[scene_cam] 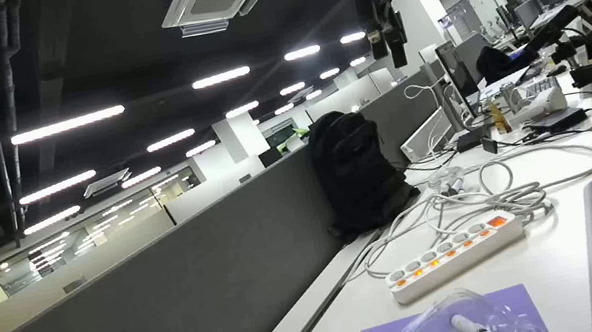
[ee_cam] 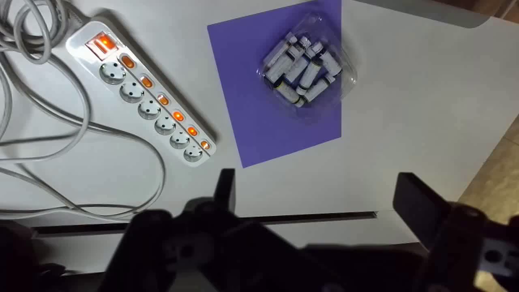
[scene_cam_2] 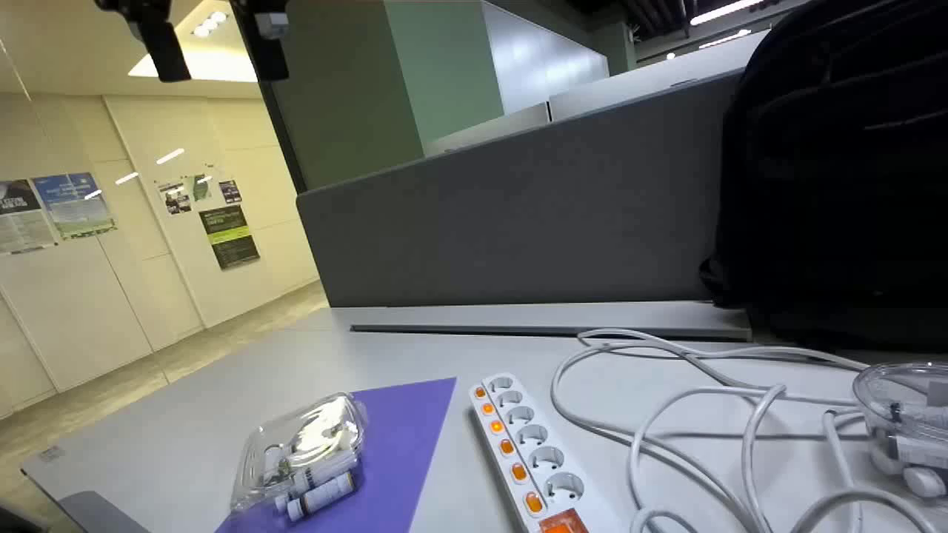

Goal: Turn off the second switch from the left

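At the wrist view's upper left, the power strip (ee_cam: 148, 94) lay on the desk (ee_cam: 389, 105); I took the second switch from the left (ee_cam: 192, 131) to be the lit one second from the strip's uncabled end; my gripper (ee_cam: 316, 184) hung wide and empty, well above; I judged this the approach; the next move called for narrowing the gripper over that switch and pressing lightly.

One power strip (ee_cam: 155, 90), six sockets (ee_cam: 149, 109), six small switches (ee_cam: 178, 116), one large switch (ee_cam: 102, 44), one backpack (scene_cam: 354, 174)
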